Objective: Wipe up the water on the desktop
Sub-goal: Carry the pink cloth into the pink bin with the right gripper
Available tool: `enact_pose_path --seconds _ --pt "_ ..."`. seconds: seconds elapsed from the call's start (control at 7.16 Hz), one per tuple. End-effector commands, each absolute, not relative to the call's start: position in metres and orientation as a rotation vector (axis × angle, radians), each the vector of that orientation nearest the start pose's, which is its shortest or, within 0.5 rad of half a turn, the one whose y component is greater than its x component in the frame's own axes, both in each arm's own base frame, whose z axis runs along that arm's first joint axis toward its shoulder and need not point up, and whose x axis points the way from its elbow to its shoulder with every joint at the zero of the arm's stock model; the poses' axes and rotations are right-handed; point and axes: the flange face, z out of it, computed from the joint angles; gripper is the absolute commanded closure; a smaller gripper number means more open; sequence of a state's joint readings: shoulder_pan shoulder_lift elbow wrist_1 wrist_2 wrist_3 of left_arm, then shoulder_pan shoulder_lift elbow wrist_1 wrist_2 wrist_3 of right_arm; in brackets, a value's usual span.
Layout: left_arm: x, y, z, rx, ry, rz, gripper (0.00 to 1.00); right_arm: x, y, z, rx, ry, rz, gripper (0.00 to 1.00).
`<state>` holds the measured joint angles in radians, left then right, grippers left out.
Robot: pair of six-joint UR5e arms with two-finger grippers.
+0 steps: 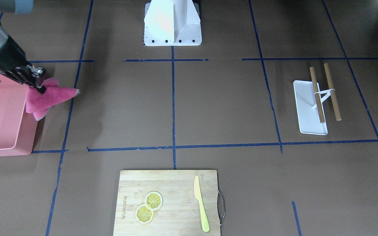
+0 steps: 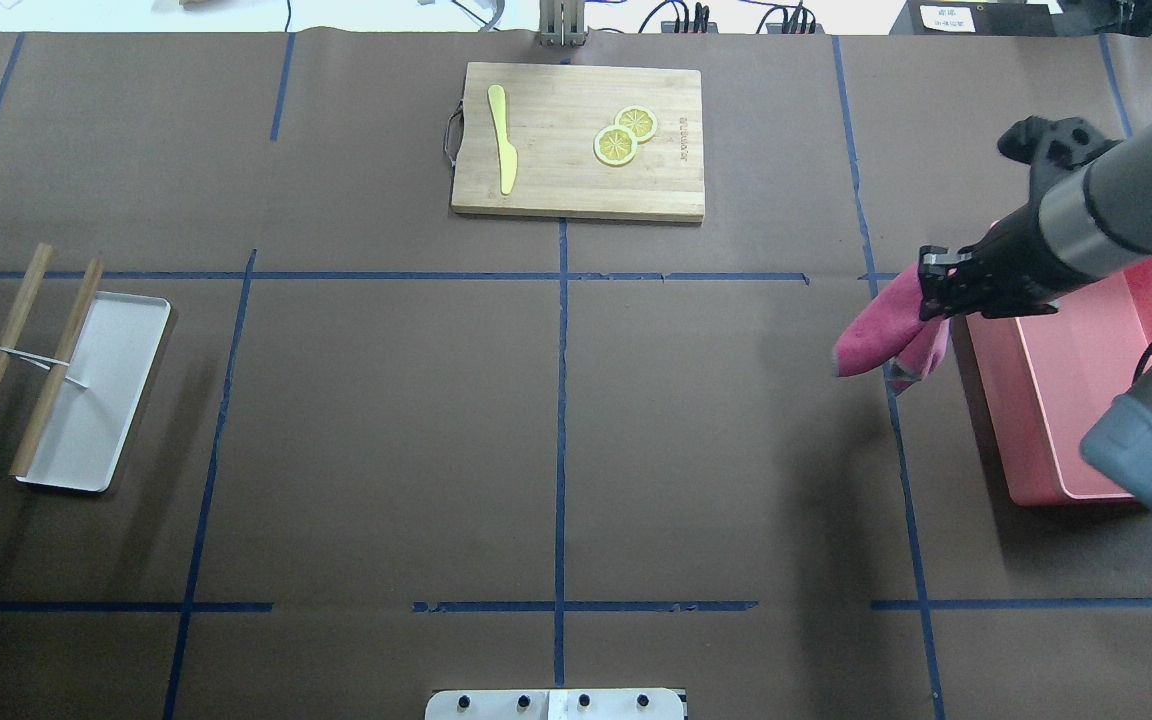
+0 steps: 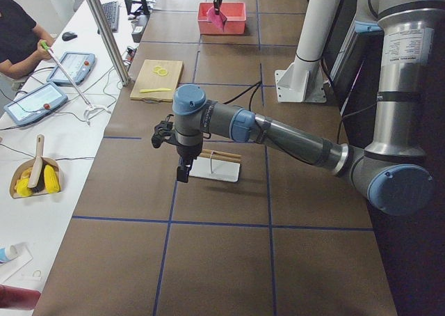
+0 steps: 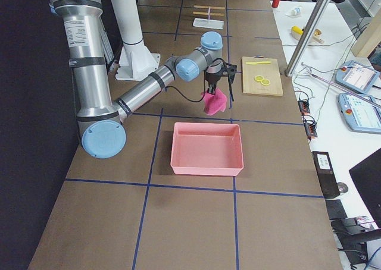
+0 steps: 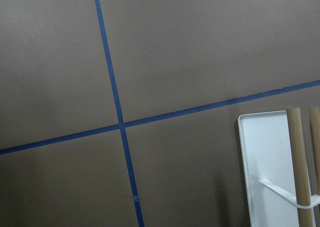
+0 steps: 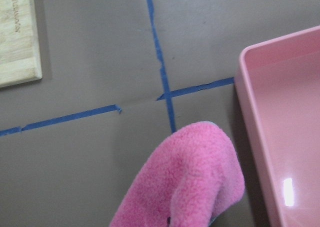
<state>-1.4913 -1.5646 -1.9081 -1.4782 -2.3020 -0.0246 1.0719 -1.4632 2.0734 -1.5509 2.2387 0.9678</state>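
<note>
Pink fleece cloth [image 2: 876,335] hangs bunched from the right fingers [image 2: 936,292]. They are pinched tight on its upper edge. The loose folds dangle below them and look clear of the desk [image 2: 386,430]. A pink bin [image 4: 205,168] sits just outboard of these fingers. The cloth is still short of the bin's rim, over bare desk near a blue tape crossing.

Left fingers [image 3: 182,171] hover above the desk just beside a white tray [image 2: 106,400]. Only the side camera shows them, so I cannot tell how far open they are.

No wet patch can be made out on the matte brown desk in any view, so the target is unclear. The likely place for the cloth is the pink bin, outboard of the right fingers.

Judged step: carrying the cloth to the pink bin. To do it well:
- Move outboard until the whole cloth is over the bin, not only the hanging tip.
- Open the fingers and let the cloth drop inside.
- Keep the metal fingertips off the bin, since its rim could snag.
- Stay short of the cutting board [image 2: 556,190] ahead of the fingers.
</note>
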Motion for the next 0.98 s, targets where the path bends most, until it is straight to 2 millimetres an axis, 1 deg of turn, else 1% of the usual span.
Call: enact_pose_path --seconds 0.0,0.14,0.28,0.42,0.56,0.7,0.84 --pt "-0.028 -0.486 0.509 0.187 0.739 0.139 0.0 -0.086 -0.452 0.443 0.043 -0.819 0.102 1.0" --pt "-0.028 -0.487 0.509 0.187 0.739 0.139 0.0 -0.074 -0.44 0.475 0.047 -0.784 0.02 1.0" --pt "-0.028 -0.487 0.509 0.187 0.739 0.139 0.0 -0.075 -0.447 0.496 0.03 -0.764 0.01 0.98" --pt "-0.028 -0.486 0.509 0.186 0.739 0.138 0.0 -0.081 -0.458 0.511 0.001 -0.759 0.02 0.96" --pt "-0.028 -0.486 0.507 0.19 0.739 0.14 0.0 -0.089 -0.464 0.521 -0.018 -0.754 0.013 0.92" --pt "-0.027 -0.486 0.508 0.186 0.751 0.14 0.0 -0.095 -0.464 0.527 -0.037 -0.75 0.009 0.78" --pt "-0.027 -0.485 0.508 0.184 0.759 0.141 0.0 -0.095 -0.463 0.528 -0.038 -0.748 0.012 0.01"
